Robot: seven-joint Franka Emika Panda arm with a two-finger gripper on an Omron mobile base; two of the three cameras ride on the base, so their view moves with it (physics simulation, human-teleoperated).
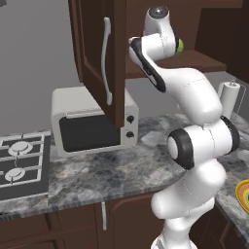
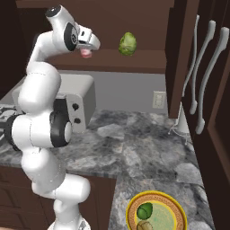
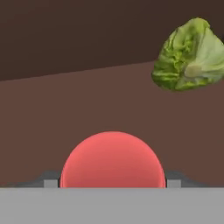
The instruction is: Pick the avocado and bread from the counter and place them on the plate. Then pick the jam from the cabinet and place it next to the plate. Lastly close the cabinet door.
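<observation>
Jam grasp on the cabinet shelf

Hand (image 2: 85,50), upper left of the right base view, grips the jam (image 3: 113,159); lift it straight off the shelf, clear of the leafy ball (image 2: 127,44), then toward the plate (image 2: 179,213).

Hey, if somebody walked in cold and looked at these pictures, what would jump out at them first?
Probably the white arm reaching up into the open cabinet, its hand closed around the small red jam on the shelf. Next, the pale green leafy ball sitting on the same shelf, off to one side of the jar. Down on the counter, the plate already carries the avocado and the bread.
</observation>
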